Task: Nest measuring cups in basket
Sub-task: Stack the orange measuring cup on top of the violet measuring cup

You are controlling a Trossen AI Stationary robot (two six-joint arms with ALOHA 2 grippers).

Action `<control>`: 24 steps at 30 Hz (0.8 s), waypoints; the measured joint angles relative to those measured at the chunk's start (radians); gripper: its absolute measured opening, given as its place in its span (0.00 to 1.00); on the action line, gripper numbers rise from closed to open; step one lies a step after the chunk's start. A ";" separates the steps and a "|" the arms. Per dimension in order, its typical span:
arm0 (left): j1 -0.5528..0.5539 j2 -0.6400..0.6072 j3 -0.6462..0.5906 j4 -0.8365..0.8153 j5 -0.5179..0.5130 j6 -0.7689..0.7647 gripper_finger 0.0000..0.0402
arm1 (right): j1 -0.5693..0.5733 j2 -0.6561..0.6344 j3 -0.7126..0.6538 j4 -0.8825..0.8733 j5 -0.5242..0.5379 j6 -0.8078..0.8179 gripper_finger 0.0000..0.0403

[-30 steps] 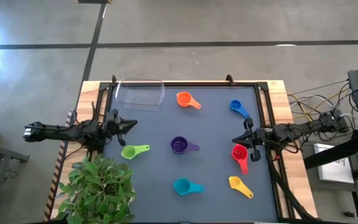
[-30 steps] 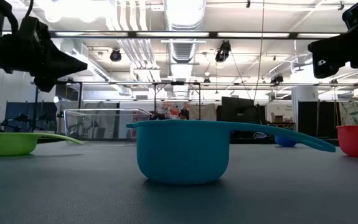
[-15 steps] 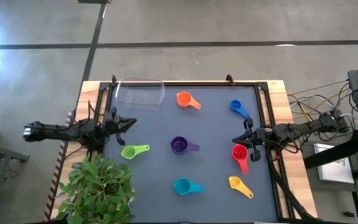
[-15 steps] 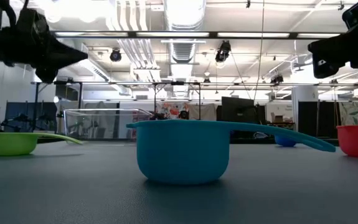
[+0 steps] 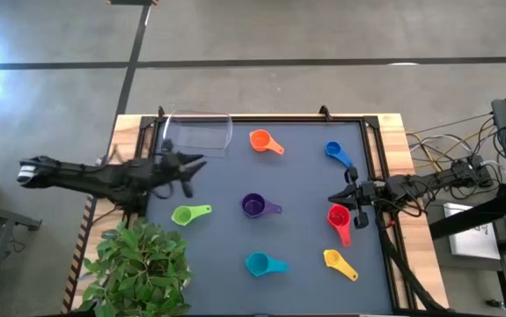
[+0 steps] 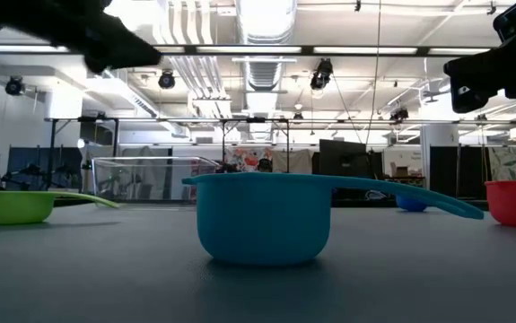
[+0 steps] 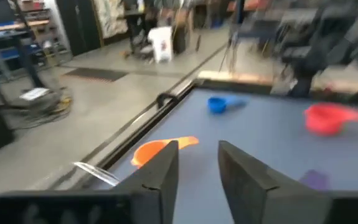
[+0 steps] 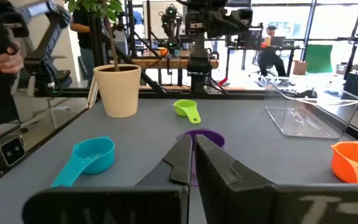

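From above, six cups lie apart on the dark table (image 5: pixel 305 264): orange cup (image 5: pixel 261 140), blue cup (image 5: pixel 335 151), purple cup (image 5: pixel 254 206), red cup (image 5: pixel 339 218), green cup (image 5: pixel 185 214) and teal cup (image 5: pixel 259 262), plus a yellow cup (image 5: pixel 334 260). The clear basket (image 5: pixel 198 132) sits empty at the far left corner. The left end effector (image 5: pixel 191 165) hangs just beside the basket, fingers narrowly parted in its wrist view, gripping nothing. The right end effector (image 5: pixel 341 197) waits over the red cup, fingers nearly closed, empty. The low view hides the yellow, purple and orange cups; a potted plant (image 5: pixel 138 269) covers the table's near left corner.
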 joint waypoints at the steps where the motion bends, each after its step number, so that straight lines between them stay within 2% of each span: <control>1: 0.006 0.064 0.037 0.000 -0.004 0.022 0.27 | 0.000 0.000 0.000 0.000 0.000 0.000 0.02; 4: 0.033 0.247 0.162 -0.012 0.002 0.099 0.34 | 0.000 0.000 0.000 0.000 0.000 0.000 0.02; 9: 0.109 0.519 0.378 -0.119 0.118 0.151 0.41 | 0.000 0.000 0.000 0.000 0.000 0.000 0.02; 11: 0.150 0.613 0.458 -0.159 0.203 0.151 0.42 | 0.000 0.000 0.000 0.000 0.000 0.000 0.02; 15: 0.238 0.782 0.613 -0.219 0.454 0.165 0.41 | 0.000 0.000 0.000 0.000 0.000 0.000 0.02; 17: 0.273 0.853 0.685 -0.256 0.525 0.174 0.40 | 0.000 0.000 0.000 0.000 0.000 0.000 0.02; 24: 0.363 1.072 0.910 -0.376 0.539 0.198 0.39 | 0.000 0.000 0.000 0.000 0.000 0.000 0.02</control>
